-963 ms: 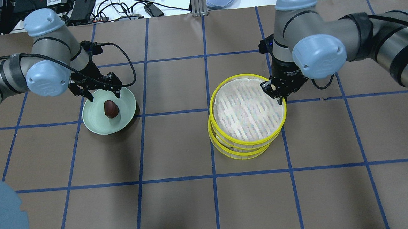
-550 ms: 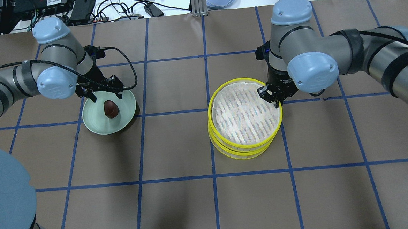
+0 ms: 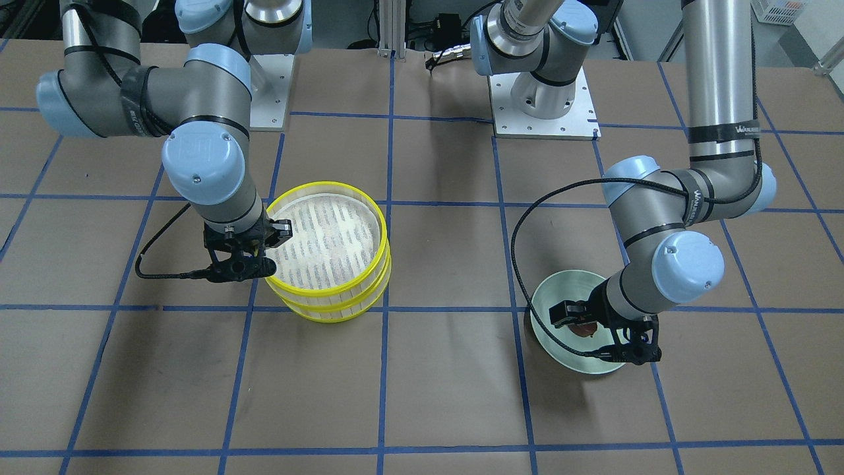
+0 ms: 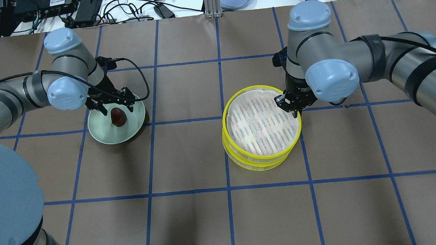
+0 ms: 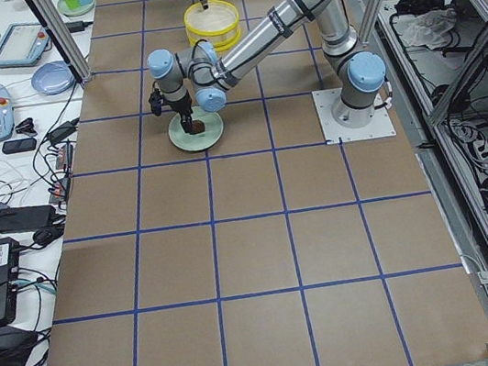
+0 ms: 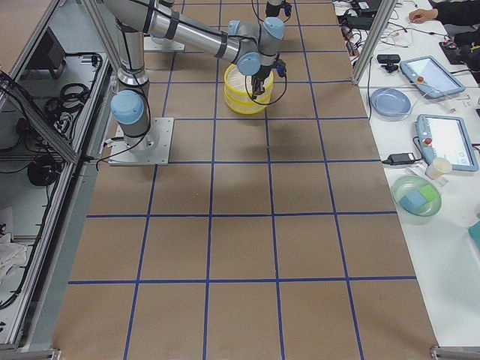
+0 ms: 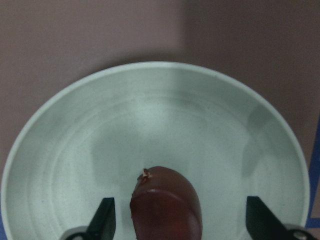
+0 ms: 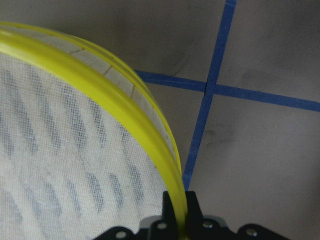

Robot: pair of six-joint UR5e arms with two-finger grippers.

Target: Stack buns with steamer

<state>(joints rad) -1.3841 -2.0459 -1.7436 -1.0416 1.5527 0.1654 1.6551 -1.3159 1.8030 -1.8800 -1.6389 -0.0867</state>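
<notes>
The left gripper [image 4: 111, 105] hung low over a pale green plate [image 7: 150, 115] on the brown desk [image 4: 189, 154], jaws spread wide and holding nothing. The dark reddish-brown bun [image 7: 167, 205] lay on the plate directly beneath it and between the two fingers, touched by neither. In the left wrist view the bun sat a little closer to one finger than the other. Its long axis appeared to run crosswise to the line joining the fingers, so closing would probably squeeze its narrower width.

Well apart, on the robot's right, the right gripper [image 4: 291, 105] was pinched closed on the yellow rim of the upper steamer tray [image 4: 261, 124]. That tray sat slightly offset on the lower steamer tray [image 4: 255, 164], and its slatted floor looked bare. The left arm was plainly the nearer one to the bun. The cream-white bun showed in no view.
</notes>
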